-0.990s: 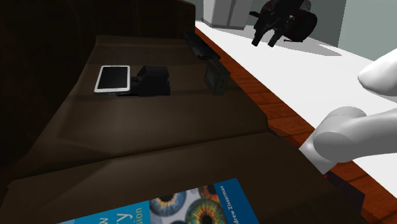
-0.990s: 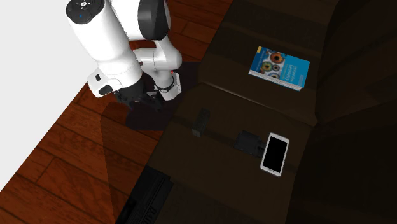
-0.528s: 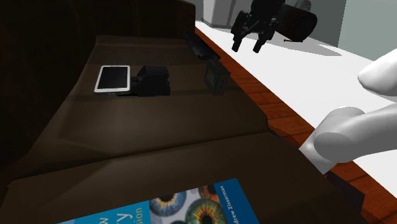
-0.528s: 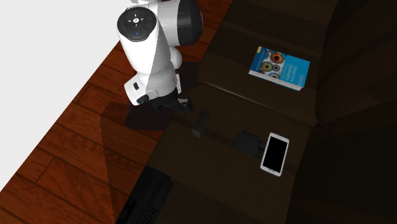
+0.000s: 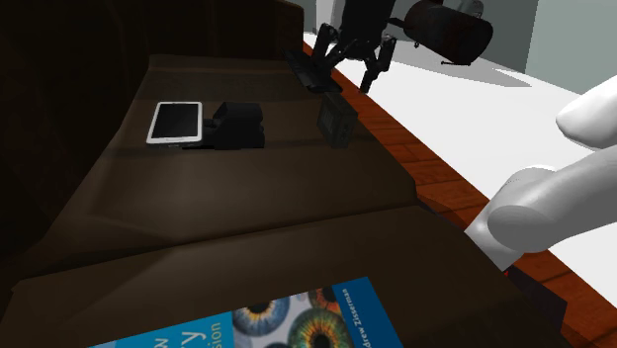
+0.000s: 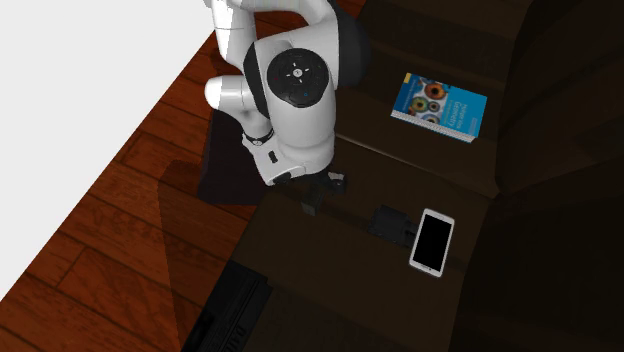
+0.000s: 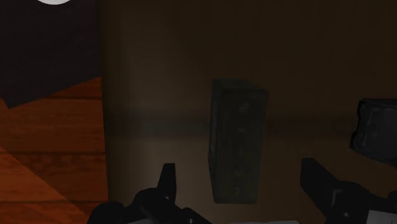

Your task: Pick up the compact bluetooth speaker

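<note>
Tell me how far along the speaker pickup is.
Done: the approach looks made. The gripper hangs above the speaker, and the wrist view shows the speaker lined up between the fingers. In hand: nothing yet. The fingers are open and clear of the speaker, which stands on the brown cushion. Left: lower, close on it, and lift.

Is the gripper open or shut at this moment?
Open. In the wrist view the two black fingers of the gripper stand well apart, and the dark grey speaker is seen past the gap, not touched.
</note>
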### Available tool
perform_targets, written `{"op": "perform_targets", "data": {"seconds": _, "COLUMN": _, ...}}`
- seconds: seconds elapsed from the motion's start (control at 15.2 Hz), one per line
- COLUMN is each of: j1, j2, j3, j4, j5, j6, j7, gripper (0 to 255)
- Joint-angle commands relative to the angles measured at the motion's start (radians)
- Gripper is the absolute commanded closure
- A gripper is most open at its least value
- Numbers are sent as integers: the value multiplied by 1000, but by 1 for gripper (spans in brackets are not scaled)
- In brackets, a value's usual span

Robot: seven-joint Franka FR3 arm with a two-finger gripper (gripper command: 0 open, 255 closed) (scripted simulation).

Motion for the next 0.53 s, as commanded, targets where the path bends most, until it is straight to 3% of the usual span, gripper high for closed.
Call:
{"op": "perform_targets", "data": {"seconds": 0.0, "j1": 2, "j2": 8, "j3": 13, "j4": -10, "j5": 5, "j6": 16, "j7": 17, "gripper": 0}}
{"op": "perform_targets", "data": {"seconds": 0.46, "j1": 7, "j2": -5, "j3": 21, "j4": -95, "j5": 15, "j6": 88, "j7": 10, "gripper": 0}}
